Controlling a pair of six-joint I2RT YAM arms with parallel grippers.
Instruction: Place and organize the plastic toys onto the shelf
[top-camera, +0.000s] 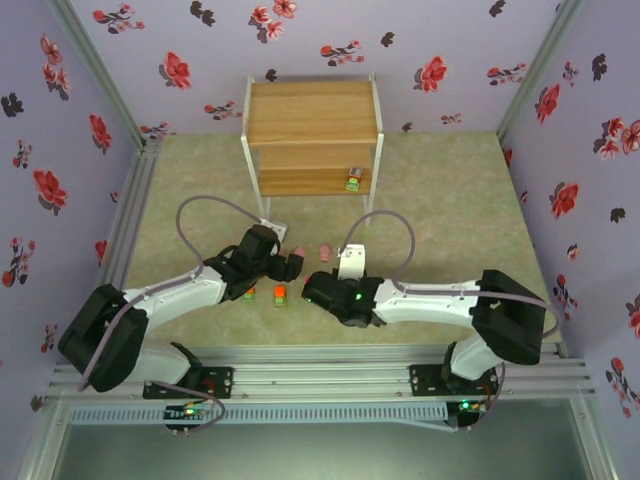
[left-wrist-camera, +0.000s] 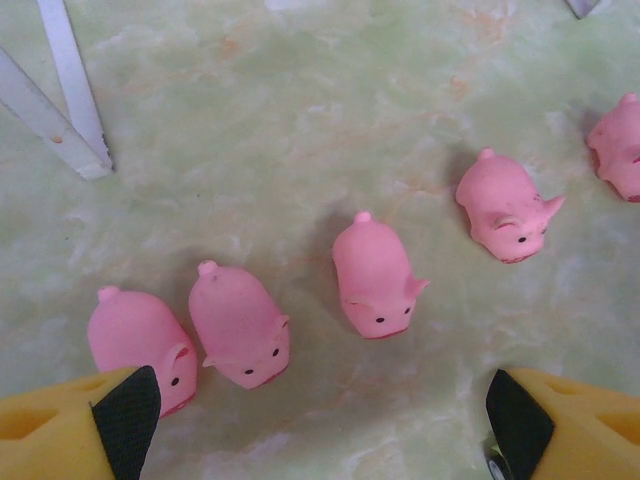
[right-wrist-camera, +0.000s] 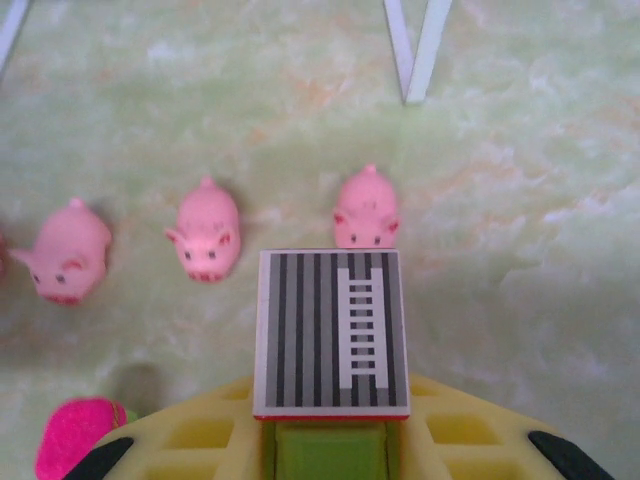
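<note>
Left pincer agape over pink pigs on green bench; right pincer clamped on grey-striped block, three of them just beyond, white shelf legs farther off.

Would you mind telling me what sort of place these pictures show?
Probably a robot test cell, not a home: floral-papered walls box in the table, aluminium rails run along its near edge, and a shelf stands by toy pigs.

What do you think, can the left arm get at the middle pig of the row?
Probably yes: the left gripper is open, the middle pig lies just ahead between its fingers, and the neighbouring pigs lie apart from it.
</note>
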